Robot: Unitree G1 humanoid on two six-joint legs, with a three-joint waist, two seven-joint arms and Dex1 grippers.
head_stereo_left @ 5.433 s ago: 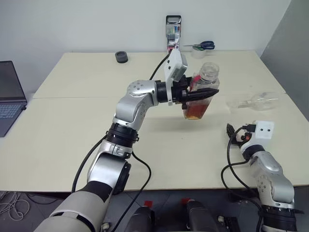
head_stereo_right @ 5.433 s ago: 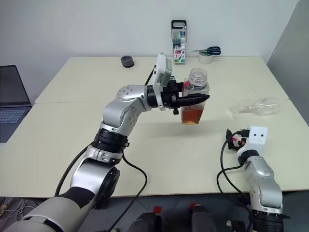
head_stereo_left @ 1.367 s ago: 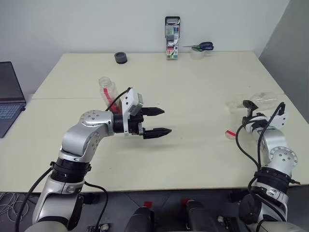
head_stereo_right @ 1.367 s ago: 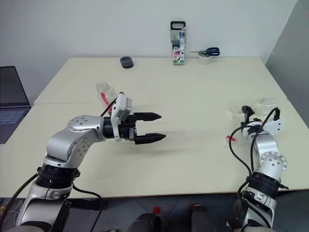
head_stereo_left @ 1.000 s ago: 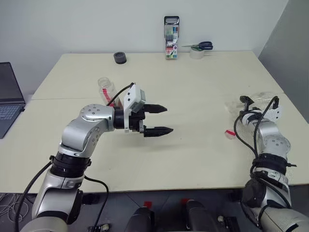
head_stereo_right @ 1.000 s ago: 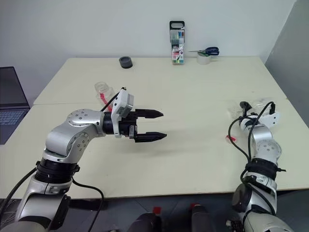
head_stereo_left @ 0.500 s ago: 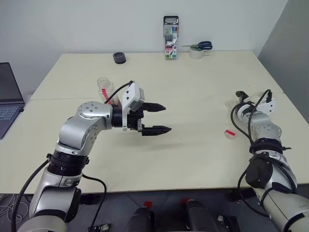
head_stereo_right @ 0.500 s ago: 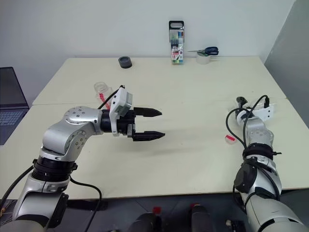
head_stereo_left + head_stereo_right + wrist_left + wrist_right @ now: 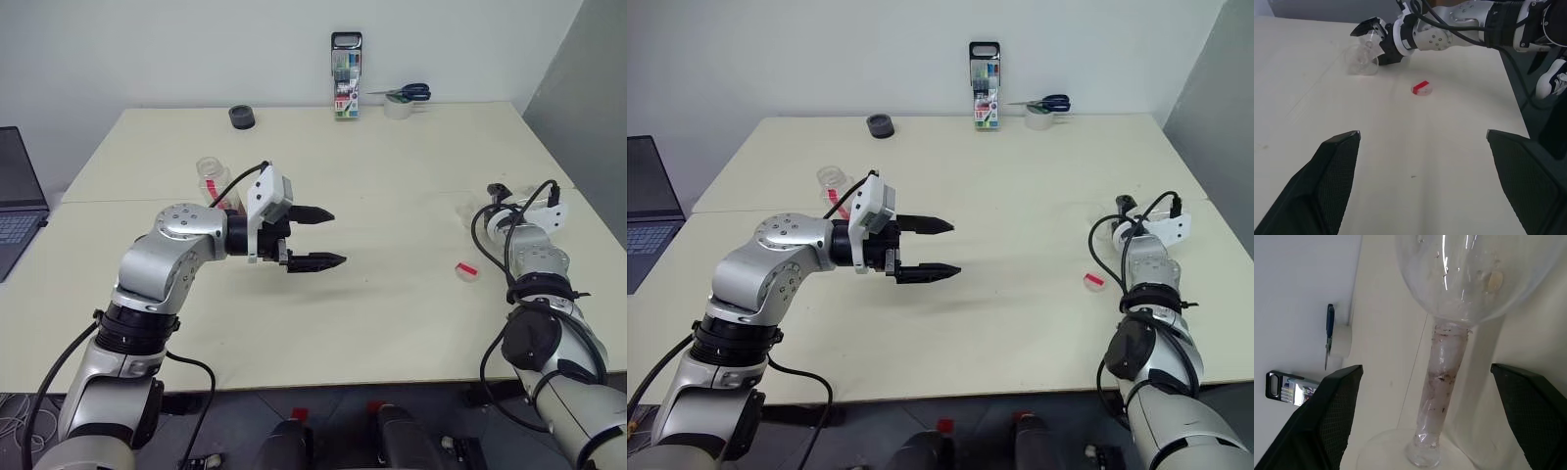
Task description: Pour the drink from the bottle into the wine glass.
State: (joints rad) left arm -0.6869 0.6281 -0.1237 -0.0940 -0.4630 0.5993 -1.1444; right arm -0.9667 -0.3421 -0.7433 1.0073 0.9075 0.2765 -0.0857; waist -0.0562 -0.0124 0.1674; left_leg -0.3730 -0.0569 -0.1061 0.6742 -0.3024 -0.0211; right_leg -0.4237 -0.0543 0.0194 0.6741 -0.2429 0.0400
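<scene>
1. The wine glass (image 9: 1474, 269) lies on its side near the right edge of the table (image 9: 392, 147). No drink is visible in its bowl, so nothing is poured yet, as I read it.
2. The right gripper (image 9: 1426, 366) has come forward to the glass and is now still. Its fingers stand wide apart on either side of the thin stem without touching it, and they hold nothing.
3. I take this as a reach to pick the glass up and stand it upright, since pouring into it as it lies would spill.
4. The small red-and-white cap (image 9: 467, 269) rests on the table just beside that arm, off the bottle.
5. The bottle (image 9: 209, 174) has changed most. A few seconds back the left gripper held it aloft over mid-table, with amber drink in it. Now it sits on the table's left side, behind the left arm.
6. Its lower half is hidden, so I cannot tell how much drink it holds.
7. The left gripper (image 9: 335, 237) hovers over the table, jaws fully spread and empty, and has barely moved lately.
</scene>
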